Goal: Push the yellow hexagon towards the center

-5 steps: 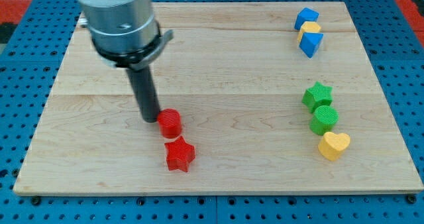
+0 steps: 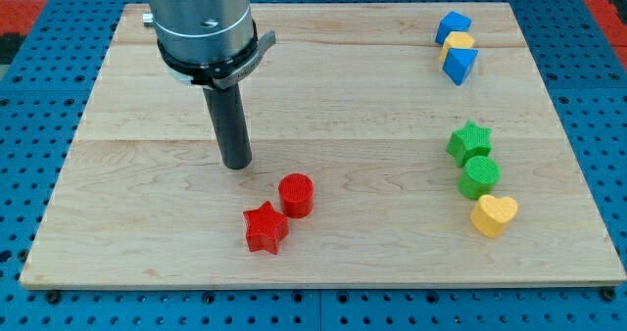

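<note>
- You have my tip (image 2: 236, 164) resting on the pale wooden bench (image 2: 137, 125), left of its middle and closer to the near edge than the far one
- There are no fingers on this arm, only the straight dark rod, so nothing is apart, together or clamped
- The yellow ridged plastic hexagon (image 2: 458, 44) sits near the far right corner of the bench, well apart from my tip
- You can see it wedged between two blue plastic blocks: a blue cube-like block (image 2: 453, 24) just behind it and a blue angular block (image 2: 459, 66) just in front, both touching it
- A red ridged plastic cylinder (image 2: 296, 195) lies near my tip, towards the near edge and to its right, with a gap between them
- A red plastic star (image 2: 265, 227) touches that cylinder on its near left side
- By the right edge you have a green plastic star (image 2: 470, 141), a green ridged cylinder (image 2: 480, 176) and a yellow plastic heart (image 2: 494, 214) in a touching line running to the near edge
</note>
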Tool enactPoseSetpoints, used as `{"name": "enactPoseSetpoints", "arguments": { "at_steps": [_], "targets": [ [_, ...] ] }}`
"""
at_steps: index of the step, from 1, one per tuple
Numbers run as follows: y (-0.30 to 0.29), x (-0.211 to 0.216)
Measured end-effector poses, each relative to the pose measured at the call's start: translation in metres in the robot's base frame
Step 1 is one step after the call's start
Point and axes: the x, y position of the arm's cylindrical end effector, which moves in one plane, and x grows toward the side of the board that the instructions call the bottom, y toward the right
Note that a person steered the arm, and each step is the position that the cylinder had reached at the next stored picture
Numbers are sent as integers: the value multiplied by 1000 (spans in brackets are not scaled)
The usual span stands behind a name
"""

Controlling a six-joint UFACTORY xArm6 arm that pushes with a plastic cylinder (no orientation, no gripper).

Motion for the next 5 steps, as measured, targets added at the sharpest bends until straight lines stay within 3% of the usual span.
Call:
{"name": "enactPoseSetpoints", "arguments": {
  "at_steps": [3, 4, 5],
  "targets": [
    [20, 8],
    [22, -6],
    [45, -47]
  ]
}}
